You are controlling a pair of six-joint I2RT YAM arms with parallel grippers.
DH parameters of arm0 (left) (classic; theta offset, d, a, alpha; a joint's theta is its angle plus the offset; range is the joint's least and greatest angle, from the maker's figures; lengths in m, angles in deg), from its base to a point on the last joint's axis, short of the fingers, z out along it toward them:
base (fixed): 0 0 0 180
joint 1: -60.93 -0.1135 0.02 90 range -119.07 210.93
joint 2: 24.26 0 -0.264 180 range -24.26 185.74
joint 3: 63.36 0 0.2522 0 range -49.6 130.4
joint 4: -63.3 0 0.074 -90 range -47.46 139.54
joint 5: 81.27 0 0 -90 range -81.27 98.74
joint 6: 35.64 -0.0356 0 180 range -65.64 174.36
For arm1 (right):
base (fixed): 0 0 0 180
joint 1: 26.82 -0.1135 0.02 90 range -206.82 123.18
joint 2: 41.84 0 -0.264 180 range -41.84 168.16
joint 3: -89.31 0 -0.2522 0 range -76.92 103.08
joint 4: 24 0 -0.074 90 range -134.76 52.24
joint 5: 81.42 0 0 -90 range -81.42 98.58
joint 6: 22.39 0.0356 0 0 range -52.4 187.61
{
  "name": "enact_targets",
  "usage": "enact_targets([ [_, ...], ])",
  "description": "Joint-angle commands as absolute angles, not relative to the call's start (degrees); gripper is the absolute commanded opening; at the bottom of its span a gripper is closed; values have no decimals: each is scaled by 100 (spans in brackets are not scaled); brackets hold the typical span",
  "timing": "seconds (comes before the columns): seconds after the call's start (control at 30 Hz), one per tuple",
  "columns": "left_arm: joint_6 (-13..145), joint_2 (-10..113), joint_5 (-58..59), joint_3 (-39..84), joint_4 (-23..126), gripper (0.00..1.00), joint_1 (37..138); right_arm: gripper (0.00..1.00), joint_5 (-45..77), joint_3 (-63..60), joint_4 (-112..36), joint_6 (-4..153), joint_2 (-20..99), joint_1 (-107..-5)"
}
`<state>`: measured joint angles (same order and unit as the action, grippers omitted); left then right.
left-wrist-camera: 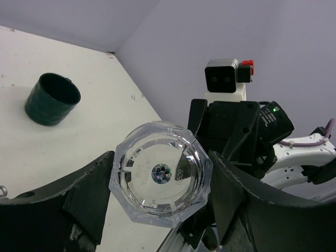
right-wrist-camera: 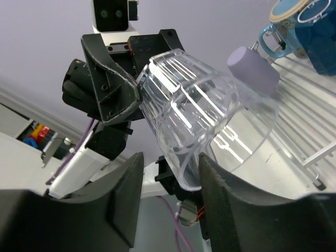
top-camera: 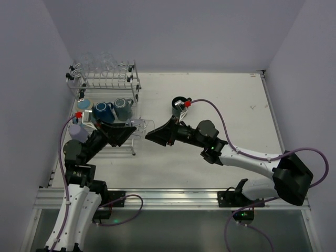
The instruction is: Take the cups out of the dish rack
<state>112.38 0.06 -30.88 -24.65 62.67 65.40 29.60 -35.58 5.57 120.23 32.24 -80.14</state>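
Jaws of the left gripper (top-camera: 131, 131) are clamped on a clear tumbler (left-wrist-camera: 160, 176), one finger on each side of its wall. We find it held in the air above the worktop (top-camera: 226, 100), just right of the dish rack (top-camera: 105, 86) and between the two arms. Its octagonal base shows face-on in the left wrist view, so we judge that its long axis runs roughly along the left gripper's reach, toward the right arm.

Jaws of the right gripper (right-wrist-camera: 169, 165) stand spread apart, directly opposite; the tumbler's ribbed wall lies just beyond and between them. We cannot confirm contact. We judge a handover to be the step in hand: the right gripper is nearest and needs only to advance along that axis and close across the wall.

The overhead view gives the layout but reduces the tumbler to a faint glint. The right wrist view shows the ribbed wall and one left finger pressed against it; the left wrist view shows the base and both fingers.

Further out, the rack's lower tier holds a blue mug (top-camera: 102, 112), a grey mug (top-camera: 124, 107) and a lavender cup (top-camera: 79, 131); more clear tumblers (top-camera: 100, 63) stand on the upper tier. A dark green cup (top-camera: 181, 103) sits on the worktop, far of the right gripper.
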Motion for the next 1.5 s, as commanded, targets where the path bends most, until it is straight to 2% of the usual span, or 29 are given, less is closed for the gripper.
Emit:
enact_targets([
  [0.0, 11544, 52, -3521, -2560, 6843, 42, 6515, 39, 3108, -3202, 1268, 12121, 3409, -8061],
  [0.07, 11518, 123, -3600, -2578, 6914, 46, 6515, 31, 3222, -3061, 1321, 12131, 3514, -8052],
  [0.1, 11431, 158, -3635, -2560, 6906, 52, 6515, 26, 3222, -3061, 1383, 12157, 3515, -8052],
  [0.13, 11378, 245, -3722, -2543, 6914, 56, 6515, 11, 3135, -3069, 1505, 12166, 3515, -8052],
  [0.17, 11308, 298, -3775, -2525, 6897, 66, 6515, 5, 3082, -3122, 1532, 12174, 3463, -8052],
  [0.2, 11081, 368, -3828, -2421, 6827, 72, 6515, 0, 3021, -3148, 1507, 12105, 3410, -8052],
  [0.27, 10641, 579, -3899, -2184, 6266, 85, 6515, 0, 2836, -3210, 1200, 11921, 3278, -8017],
  [0.3, 10100, 650, -3890, -1904, 6003, 96, 6515, 0, 2792, -3193, 972, 11676, 3130, -8008],
  [0.33, 9790, 789, -3777, -1744, 5452, 100, 6515, 0, 2748, -3166, 457, 11543, 3050, -7973],
  [0.43, 8761, 1010, -3330, -1208, 4432, 100, 6515, 0, 2520, -3087, -510, 11033, 2698, -7780],
  [0.53, 8179, 1072, -2969, -987, 4059, 100, 6515, 0, 2562, -3008, -1198, 10795, 2452, -7333],
  [0.6, 7907, 1063, -2723, -1004, 3979, 100, 6515, 0, 2886, -2956, -1480, 10742, 2355, -6753],
  [0.67, 7722, 1028, -2529, -1127, 3874, 100, 6515, 0, 2758, -2580, -2524, 10158, 2302, -6279],
  [0.73, 7642, 932, -2107, -1241, 3760, 100, 6515, 0, 1697, -2019, -3768, 9602, 2380, -6084],
  [0.83, 7510, 879, -1599, -1540, 3645, 100, 6524, 0, 694, -1594, -4766, 8880, 2591, -5821],
  [0.93, 7519, 1081, -1762, -1514, 3548, 100, 6524, 0, 359, -1032, -5469, 8519, 3214, -5180],
  [1.13, 7519, 1125, -1799, -1567, 3549, 100, 6708, 0, 93, 364, -6349, 8070, 5015, -4608],
  [1.33, 7493, 1221, -1772, -1585, 3495, 100, 6805, 0, 190, 1508, -7359, 7710, 6579, -4563],
  [1.47, 7484, 1292, -1763, -1558, 3469, 100, 6823, 0, 392, 1860, -7572, 7622, 6907, -4571],
])
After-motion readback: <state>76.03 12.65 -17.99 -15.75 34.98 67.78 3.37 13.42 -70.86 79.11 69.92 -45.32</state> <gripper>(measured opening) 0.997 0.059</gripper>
